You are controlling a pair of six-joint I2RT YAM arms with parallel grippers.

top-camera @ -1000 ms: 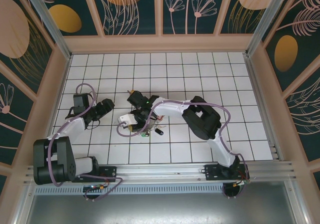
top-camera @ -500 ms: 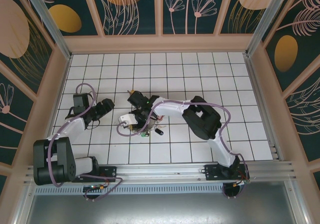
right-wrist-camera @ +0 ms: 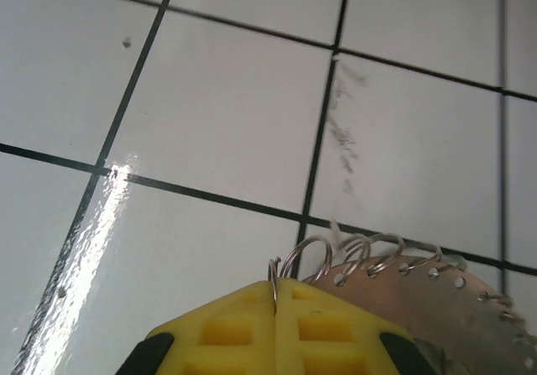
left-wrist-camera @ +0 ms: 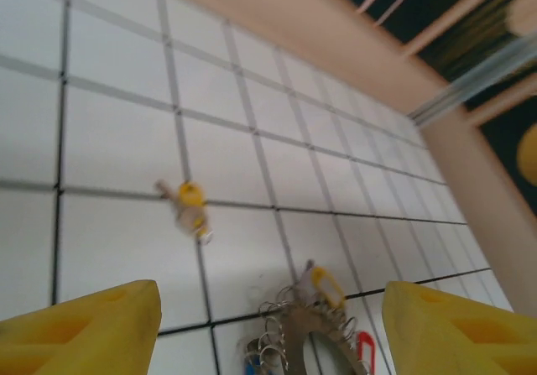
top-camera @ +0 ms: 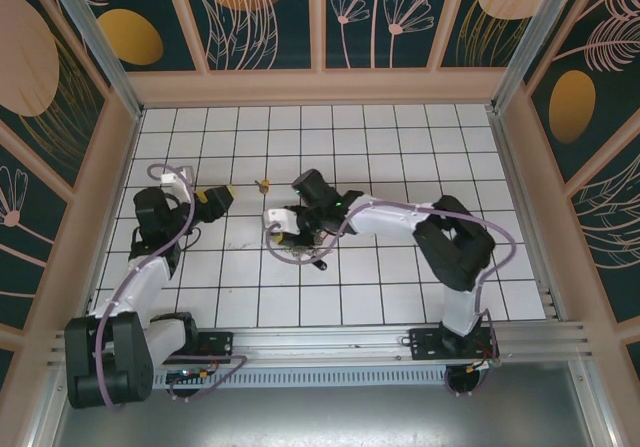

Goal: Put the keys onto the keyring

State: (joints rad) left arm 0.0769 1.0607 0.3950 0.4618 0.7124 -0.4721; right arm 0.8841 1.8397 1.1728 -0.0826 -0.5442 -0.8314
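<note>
One keyring [right-wrist-camera: 419,295] is shown lying flat on the white tiled desk [top-camera: 400,157], near its middle. In the right wrist view it is seen as a thin grey-brown band pierced with holes, through which a row of small wire loops [right-wrist-camera: 369,253] is threaded. Several keys [left-wrist-camera: 324,284] are gathered at it in the left wrist view, among them a yellow-headed one and a red-headed one [left-wrist-camera: 363,347]; a bluish one beside them is too blurred to be made out. The right end effector [right-wrist-camera: 276,295] is closed, its yellow pads [right-wrist-camera: 218,333] pressed together, and the outermost wire loop of the keyring is caught at the seam between them. A single loose yellow key [left-wrist-camera: 190,205] is seen lying apart from the keyring, farther from the arm bases, across a grid line of the tiles. The left end effector [left-wrist-camera: 268,325] is held wide, nothing being between its two yellow fingers [left-wrist-camera: 92,329], and is pointed towards the loose yellow key and the keyring from the left side of the desk.
</note>
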